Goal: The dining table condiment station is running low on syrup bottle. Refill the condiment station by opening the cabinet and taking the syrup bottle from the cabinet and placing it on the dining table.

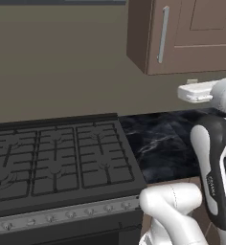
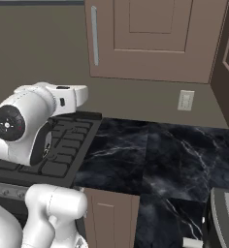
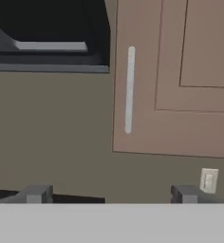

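The brown wooden wall cabinet (image 1: 191, 45) (image 2: 155, 43) (image 3: 180, 95) hangs above the counter with its recessed-panel door shut. Its long silver bar handle (image 1: 163, 34) (image 2: 94, 36) (image 3: 129, 90) runs down the door's left edge. My gripper (image 3: 111, 194) is open, fingertips (image 3: 35, 193) wide apart with nothing between them. It faces the wall below the cabinet, some way short of the handle and lower than it. The syrup bottle is hidden behind the shut door. The dining table is out of view.
A black gas stove (image 1: 57, 162) (image 2: 63, 145) sits to the left, with a black marble counter (image 1: 163, 143) (image 2: 155, 155) beside it. A wall outlet (image 2: 186, 100) (image 3: 209, 180) lies under the cabinet. A dark range hood (image 3: 47, 38) hangs left of the cabinet. A grey appliance (image 2: 228, 213) stands at far right.
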### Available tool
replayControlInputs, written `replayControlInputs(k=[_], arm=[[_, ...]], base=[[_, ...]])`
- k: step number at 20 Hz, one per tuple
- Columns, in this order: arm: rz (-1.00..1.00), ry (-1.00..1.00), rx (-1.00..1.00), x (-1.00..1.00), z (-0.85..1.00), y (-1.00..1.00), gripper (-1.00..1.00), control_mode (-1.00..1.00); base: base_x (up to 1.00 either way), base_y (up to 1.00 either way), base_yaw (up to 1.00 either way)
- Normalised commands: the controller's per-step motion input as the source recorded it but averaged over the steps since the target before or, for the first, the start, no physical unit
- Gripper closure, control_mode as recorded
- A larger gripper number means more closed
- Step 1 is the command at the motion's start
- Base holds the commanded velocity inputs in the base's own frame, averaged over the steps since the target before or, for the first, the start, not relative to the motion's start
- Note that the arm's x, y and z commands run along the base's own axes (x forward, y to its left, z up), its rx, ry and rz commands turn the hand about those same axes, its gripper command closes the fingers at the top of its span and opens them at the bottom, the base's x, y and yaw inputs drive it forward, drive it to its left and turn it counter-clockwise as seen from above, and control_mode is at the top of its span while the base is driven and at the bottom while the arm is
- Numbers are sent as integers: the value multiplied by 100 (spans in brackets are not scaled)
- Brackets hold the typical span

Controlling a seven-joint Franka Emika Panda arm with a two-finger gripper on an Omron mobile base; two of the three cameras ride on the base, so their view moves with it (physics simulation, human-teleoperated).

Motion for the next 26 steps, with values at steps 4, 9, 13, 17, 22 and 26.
replayControlInputs(k=[4,9,13,17,22,26], arm=[[0,0,0,40,16,0,-100,-100],[1,-8,-1,23,45,0,-100,-100],[0,0,0,46,16,3,-100,-100],[0,0,0,59,1,0,-100,-100],[0,0,0,53,17,-5,-100,-100],[0,0,0,72,22,0,-100,-100]], base=[[0,0,0],[0,0,0],[0,0,0],[0,0,0],[0,0,0],[0,0,0]])
